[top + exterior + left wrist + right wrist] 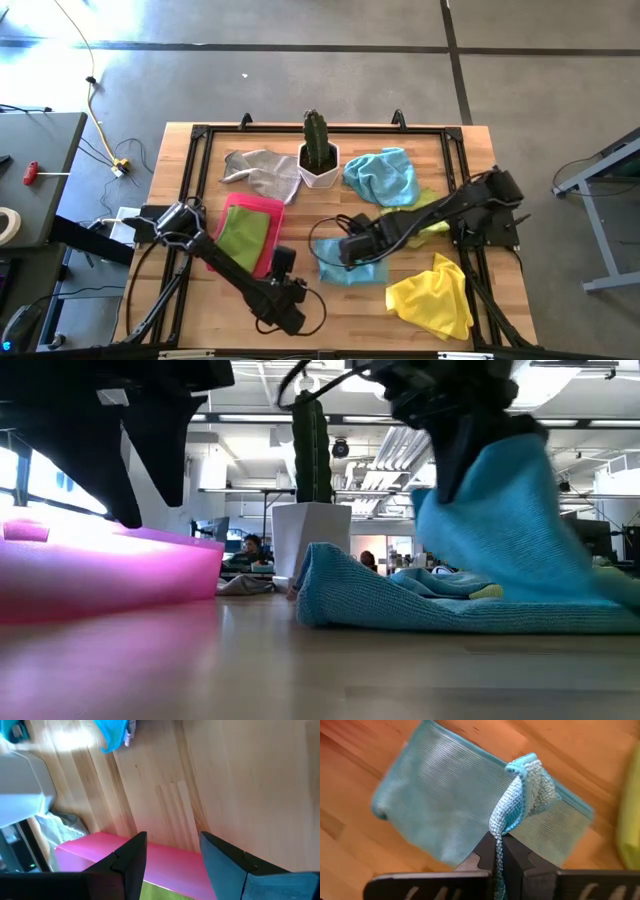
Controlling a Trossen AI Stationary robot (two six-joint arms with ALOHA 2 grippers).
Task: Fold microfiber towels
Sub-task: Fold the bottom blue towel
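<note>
A light blue microfiber towel (pixel 352 268) lies on the wood near the table's middle. One part of it is raised (pixel 500 510) under my right gripper (pixel 496 838), which is shut on it and points steeply down. Left of it stands a pink tray (pixel 262 205) holding a lime green towel (pixel 243 235). My left gripper (pixel 172 836) hangs open over the tray's near right edge (pixel 165 855), one finger on either side of that spot. My right gripper pinches a doubled-over bit of the light blue towel's hemmed edge (pixel 506 822) between its two fingertips, from above. That part is lifted and curls over beside the fingers. The remainder (pixel 445 805) lies flat on the table. Whether my left gripper touches the tray, I cannot tell.
A cactus in a white pot (pixel 319 160) stands at the far middle, a grey towel (pixel 262 172) to its left and a second light blue towel (pixel 383 177) to its right. A yellow towel (pixel 435 295) lies near right. A yellow-green cloth (pixel 432 222) shows under the right arm.
</note>
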